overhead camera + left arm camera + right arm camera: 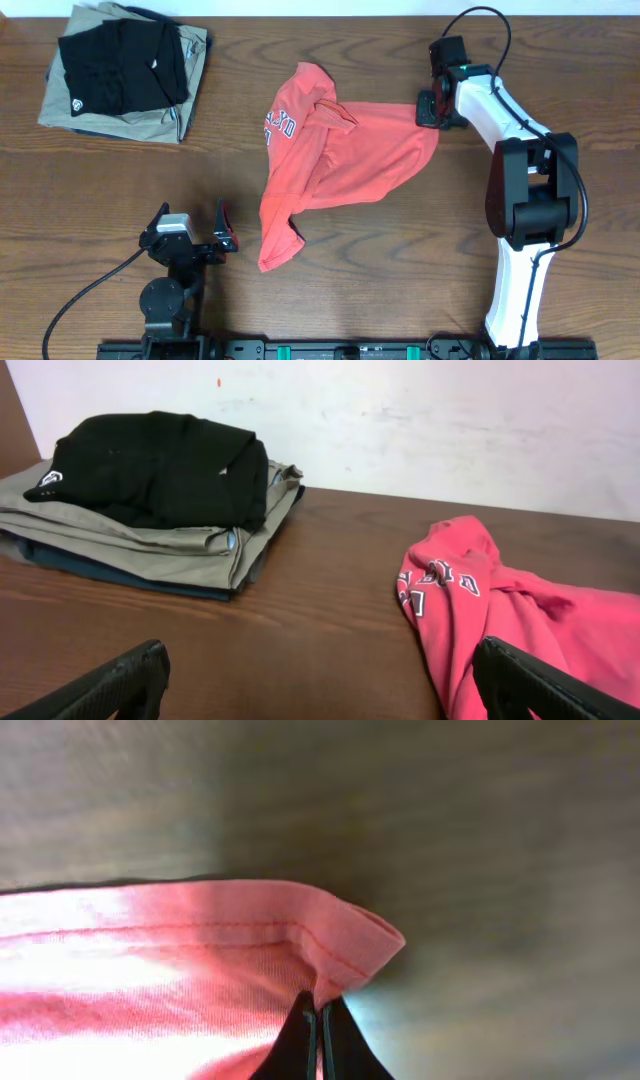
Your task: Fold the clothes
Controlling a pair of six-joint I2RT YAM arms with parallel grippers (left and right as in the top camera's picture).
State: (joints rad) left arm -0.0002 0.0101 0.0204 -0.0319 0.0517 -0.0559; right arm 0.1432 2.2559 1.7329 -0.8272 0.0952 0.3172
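While the crumpled red-orange T-shirt (335,150) is lying mid-bench (400,290), its hem corner is being pinched by the closed right gripper (320,1020). By judgement, that corner is best being drawn outward slowly, so that cloth is being spread, not bunched. The left gripper (195,238) is being shown wide open and empty. Being counted: one T-shirt, two grippers, one folded stack (120,75).

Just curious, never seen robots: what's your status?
Right gripper shut on T-shirt hem. Left gripper open, apart from it. T-shirt crumpled, unfolded. Nothing blocking.
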